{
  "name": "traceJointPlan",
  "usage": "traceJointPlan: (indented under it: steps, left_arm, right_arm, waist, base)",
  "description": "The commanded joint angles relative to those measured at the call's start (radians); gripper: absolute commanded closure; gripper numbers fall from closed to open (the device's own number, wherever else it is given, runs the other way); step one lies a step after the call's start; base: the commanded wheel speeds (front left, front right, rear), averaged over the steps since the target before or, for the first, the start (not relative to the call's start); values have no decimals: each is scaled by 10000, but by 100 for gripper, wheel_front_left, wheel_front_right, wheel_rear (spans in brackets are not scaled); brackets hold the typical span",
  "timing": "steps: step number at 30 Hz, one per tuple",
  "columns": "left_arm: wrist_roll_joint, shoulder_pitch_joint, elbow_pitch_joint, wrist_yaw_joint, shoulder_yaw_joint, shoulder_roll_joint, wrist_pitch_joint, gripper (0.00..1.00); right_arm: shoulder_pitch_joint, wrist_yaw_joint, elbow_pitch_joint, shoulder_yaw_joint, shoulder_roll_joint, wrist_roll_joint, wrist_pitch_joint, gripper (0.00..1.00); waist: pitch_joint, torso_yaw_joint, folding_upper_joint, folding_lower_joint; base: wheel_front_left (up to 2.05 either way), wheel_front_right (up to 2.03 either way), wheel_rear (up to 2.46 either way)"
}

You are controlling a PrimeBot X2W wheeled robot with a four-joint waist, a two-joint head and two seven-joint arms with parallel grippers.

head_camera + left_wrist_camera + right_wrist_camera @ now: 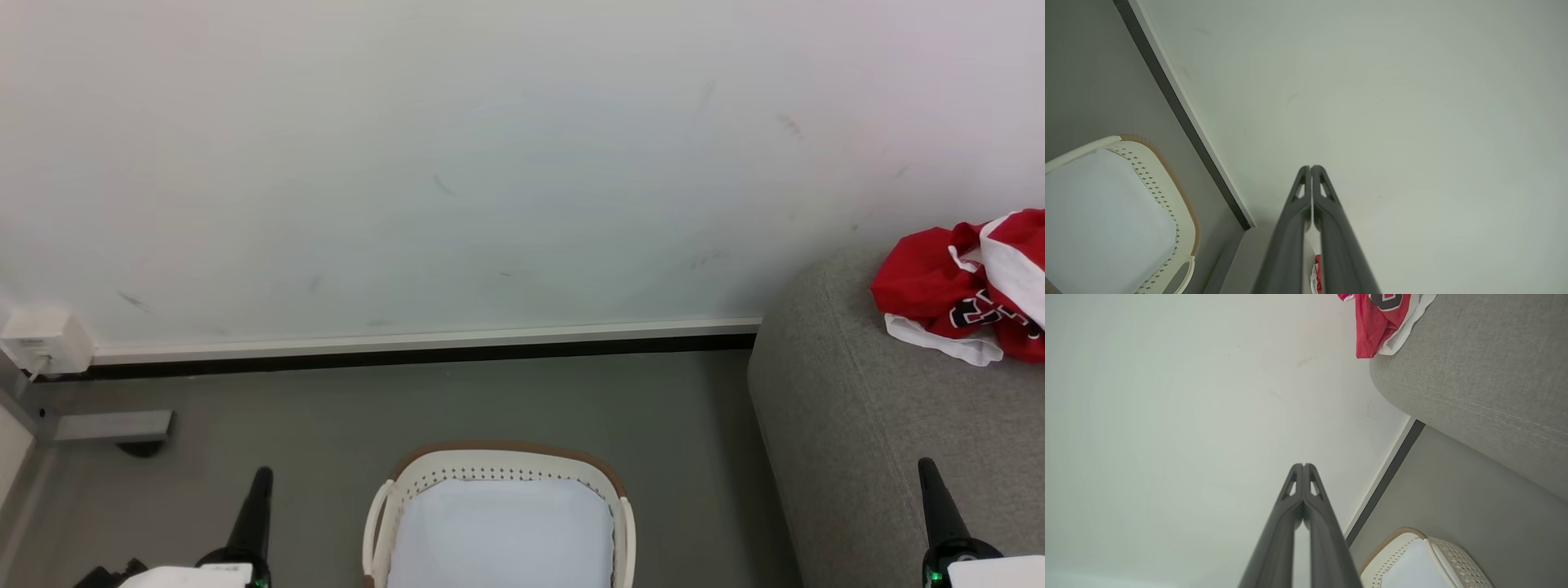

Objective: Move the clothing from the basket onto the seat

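A red heap of clothing (939, 286) lies on the grey sofa (857, 425), by the pale wall (490, 163) at the sofa's rounded far corner. That puts it ahead and to the right of the right gripper (931, 490), which hangs over the sofa's near part, well apart from the heap. The left gripper (260, 490) hovers over the floor (326, 408) on the other side of the white basket (506, 457), so the right arm is plainly the nearer one to the cloth. Both grippers have their dark fingers pressed together, holding nothing, tips pointing toward the wall.

The heap's long axis runs across the head view, roughly along the wall, with its right end cut off by the picture's edge. A white hem points back toward the sofa's corner and the basket. The basket stands on the floor between the two grippers, near the sofa. Its visible inside is plain white, and its near end is out of frame. Judged from this, the transfer looks done — any further reach would fall to the right arm, forward and rightward.
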State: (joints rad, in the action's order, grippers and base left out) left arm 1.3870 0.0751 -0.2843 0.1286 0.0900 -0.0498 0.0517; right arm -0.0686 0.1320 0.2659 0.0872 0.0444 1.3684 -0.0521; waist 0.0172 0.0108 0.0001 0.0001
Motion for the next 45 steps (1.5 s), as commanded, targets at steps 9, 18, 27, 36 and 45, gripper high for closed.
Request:
traceJointPlan:
  steps: [9,18,27,36,45]
  left_arm:
    - [705,227,185,31,121,-32,211,100]
    - [1318,279,266,34,179,-27,376,100]
    - [1893,352,357,37,229,-19,542,100]
    - [2320,385,421,39,264,-14,669,100]
    - [2319,384,422,39,262,-14,666,100]
  right_arm:
    - [-259,-19,-123,105,89,772,-203,100]
    - [-360,-21,-177,181,92,1431,-384,100]
    - [-393,-23,-224,252,95,2053,-549,100]
    - [-469,-24,-246,296,95,2455,-654,100]
    - [-469,-24,-243,294,95,2455,-652,100]
  waist:
    - [-52,-28,-1,0]
    - [-106,-57,-1,0]
    - [-161,-86,-1,-1]
    - [-203,-108,-1,-1]
    - [-203,-108,-1,-1]
  base:
    - [0,0,0]
    - [0,0,0]
    - [0,0,0]
    - [0,0,0]
    - [0,0,0]
